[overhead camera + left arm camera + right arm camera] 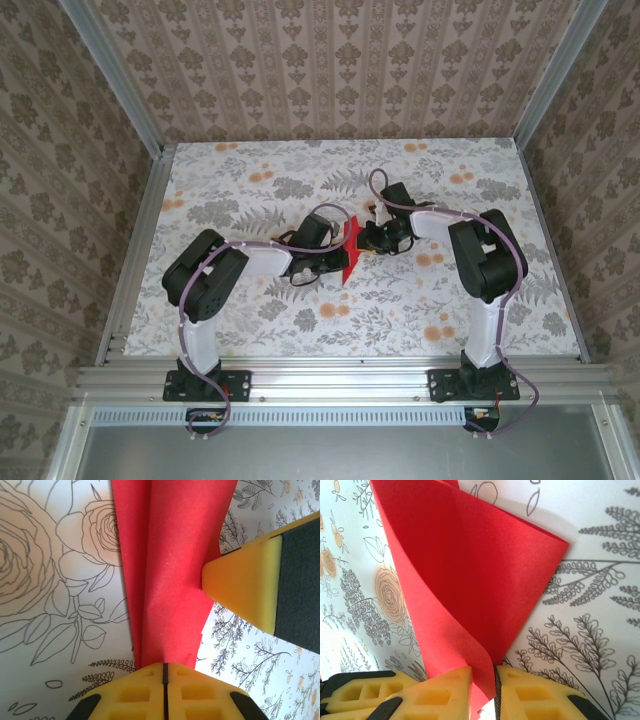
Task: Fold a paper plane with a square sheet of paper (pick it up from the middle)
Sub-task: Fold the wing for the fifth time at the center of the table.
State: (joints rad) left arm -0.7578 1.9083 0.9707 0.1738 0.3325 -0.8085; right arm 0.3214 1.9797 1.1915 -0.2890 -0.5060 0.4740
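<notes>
The red square sheet of paper lies on the middle of the table, folded lengthwise into layers; I cannot tell whether it has the paper plane's pointed shape. My left gripper is shut on one end of it, and the paper runs out from the closed yellow fingers. From the right, my right gripper reaches for it. In the right wrist view its jaws stand narrow, with a curled fold of the paper between them. One right finger presses the sheet's edge.
The floral table cover is bounded by aluminium rails and patterned walls. Both arms bend inward and meet at the table's middle. The left gripper's yellow fingers sit close beside the right jaws.
</notes>
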